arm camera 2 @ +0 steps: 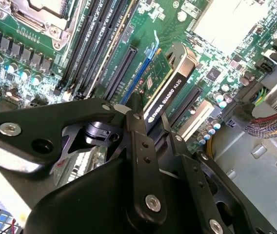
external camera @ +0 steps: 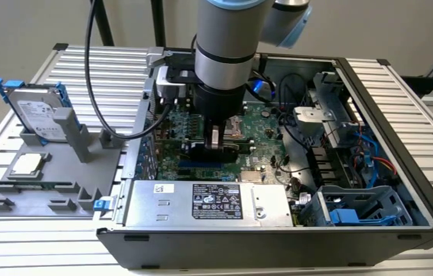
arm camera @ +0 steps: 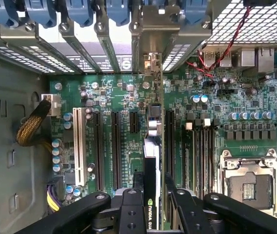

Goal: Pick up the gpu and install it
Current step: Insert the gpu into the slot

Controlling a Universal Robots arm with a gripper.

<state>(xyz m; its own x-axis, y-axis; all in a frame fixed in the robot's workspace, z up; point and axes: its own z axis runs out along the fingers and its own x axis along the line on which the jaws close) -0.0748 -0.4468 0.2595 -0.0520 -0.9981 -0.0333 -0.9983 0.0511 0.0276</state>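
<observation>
Here the gpu stands on edge inside the open case, its black cooler edge uppermost in the second wrist view, and it is clamped between the gripper's fingers, which are narrowed onto the card. In the first wrist view the gpu runs lengthwise along a slot on the motherboard, its far end pointing toward the row of rear bracket covers; whether its lower edge is fully seated in the slot cannot be told. Long black slots lie on both sides of it, and a white slot sits farther off. An empty CPU socket is near the card on the other side.

In the exterior view the gripper reaches down from the arm into the middle of the case, over the green motherboard. A silver power supply lies along the case's near wall. Outside the case, on the exterior view's left, a grey holder carries a hard drive in a blue frame, standing upright, and a small square CPU lying flat near it.
</observation>
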